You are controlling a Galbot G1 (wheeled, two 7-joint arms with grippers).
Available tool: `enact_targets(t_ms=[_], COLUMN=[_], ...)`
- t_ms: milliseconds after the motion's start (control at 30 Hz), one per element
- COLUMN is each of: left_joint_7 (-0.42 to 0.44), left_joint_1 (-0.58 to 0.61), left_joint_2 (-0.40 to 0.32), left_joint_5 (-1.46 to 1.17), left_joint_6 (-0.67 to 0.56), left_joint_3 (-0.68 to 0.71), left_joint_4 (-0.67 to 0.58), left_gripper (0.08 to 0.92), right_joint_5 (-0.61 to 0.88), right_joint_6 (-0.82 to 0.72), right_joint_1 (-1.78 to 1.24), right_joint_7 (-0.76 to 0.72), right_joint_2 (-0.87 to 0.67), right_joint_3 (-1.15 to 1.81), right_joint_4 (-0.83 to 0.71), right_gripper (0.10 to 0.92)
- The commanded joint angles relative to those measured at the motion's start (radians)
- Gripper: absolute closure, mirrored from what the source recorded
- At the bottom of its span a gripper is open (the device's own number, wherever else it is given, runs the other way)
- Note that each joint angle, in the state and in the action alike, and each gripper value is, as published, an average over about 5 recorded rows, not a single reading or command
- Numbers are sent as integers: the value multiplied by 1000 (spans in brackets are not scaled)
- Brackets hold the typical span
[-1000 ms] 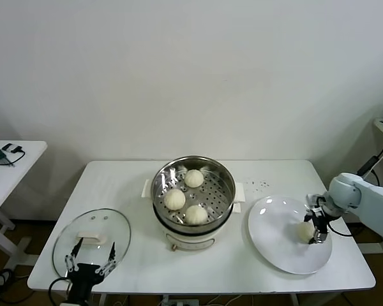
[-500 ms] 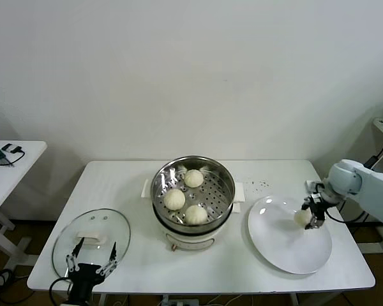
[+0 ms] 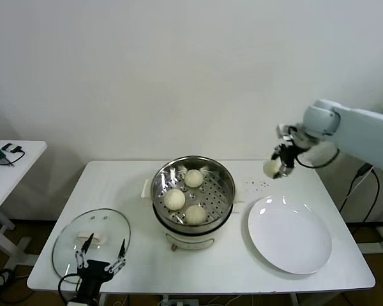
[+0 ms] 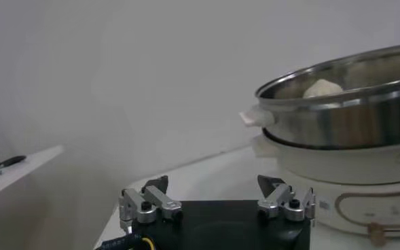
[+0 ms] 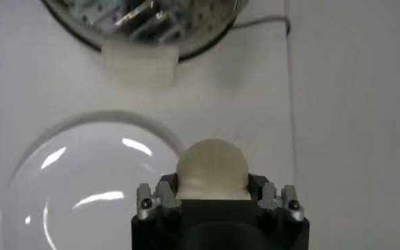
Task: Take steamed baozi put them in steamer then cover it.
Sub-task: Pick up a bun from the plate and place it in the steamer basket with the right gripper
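Holding a baozi (image 3: 270, 167) pinched in my right hand (image 3: 278, 167) above the counter (image 3: 242, 255), my left hand (image 3: 101, 256) spread by the glass cover (image 3: 70, 237).

Right gripper (image 3: 276, 168) raised, fingers clamped on a baozi (image 3: 271, 167), left gripper (image 3: 101, 263) also raised, fingers apparently spread.
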Motion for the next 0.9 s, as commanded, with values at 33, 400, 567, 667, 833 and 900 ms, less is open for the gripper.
enact_targets(t_ms=[33, 400, 567, 667, 833, 900], left_joint_7=[0, 1, 1, 1, 1, 1], left_joint_1=[-2, -19, -27, -29, -33, -34], left_joint_2=[6, 19, 20, 19, 18, 18], left_joint_5=[2, -5, -11, -17, -22, -22], left_joint_6=[-4, 4, 5, 5, 6, 6], left_joint_3=[26, 28, 21, 18, 16, 14], left_joint_4=[-2, -9, 1, 6, 12, 16], left_gripper=[177, 177, 177, 177, 177, 177], right_joint_5=[299, 319, 293, 273, 243, 236], right_joint_6=[-114, -190, -193, -191, -187, -184], right_joint_1=[193, 33, -45, -83, -133, -139], right_joint_7=[87, 192, 211, 212, 208, 203], right_joint_2=[225, 298, 317, 331, 346, 346], right_joint_3=[-153, -126, -121, -115, -100, -100], right_joint_4=[77, 135, 113, 86, 43, 39], right_gripper=[364, 364, 364, 364, 364, 364])
